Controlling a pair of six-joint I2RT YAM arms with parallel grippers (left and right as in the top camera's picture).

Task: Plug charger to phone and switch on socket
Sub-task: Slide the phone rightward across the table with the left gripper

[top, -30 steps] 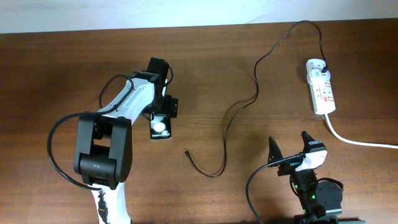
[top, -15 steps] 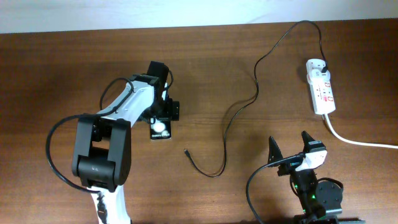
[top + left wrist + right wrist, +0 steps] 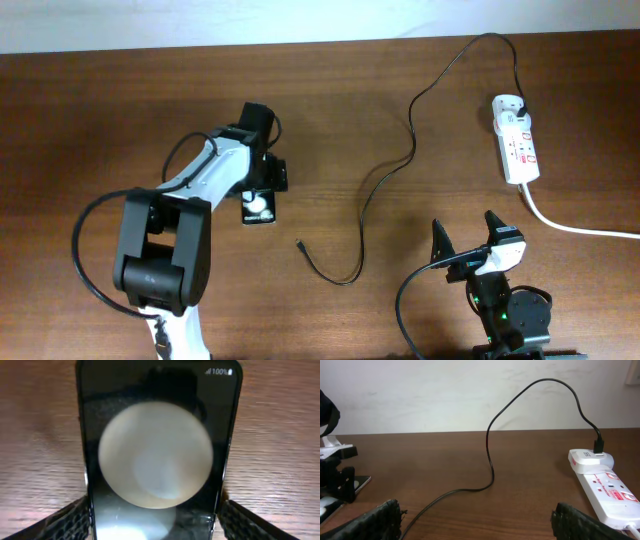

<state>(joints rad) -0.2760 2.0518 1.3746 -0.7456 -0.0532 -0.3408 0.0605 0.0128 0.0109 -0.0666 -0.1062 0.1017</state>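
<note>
The black phone (image 3: 258,207) lies flat on the table left of centre and fills the left wrist view (image 3: 155,450), its screen showing a round white picture. My left gripper (image 3: 262,183) (image 3: 154,515) straddles its middle, one pad against each long edge. The thin black charger (image 3: 385,175) (image 3: 490,460) snakes from its plug in the socket's far end to a loose tip (image 3: 299,242) right of the phone. The white socket (image 3: 517,140) (image 3: 605,485) sits at the far right. My right gripper (image 3: 468,240) (image 3: 475,520) stands open and empty near the front edge.
The socket's thick white cord (image 3: 580,228) runs off the right edge of the table. My left arm (image 3: 170,230) stretches over the left half of the wooden table (image 3: 100,110). A pale wall (image 3: 445,390) rises behind the far edge.
My left gripper has edged a little toward the phone and its jaws have narrowed onto the phone's sides. The right arm, charger and socket have not moved.
</note>
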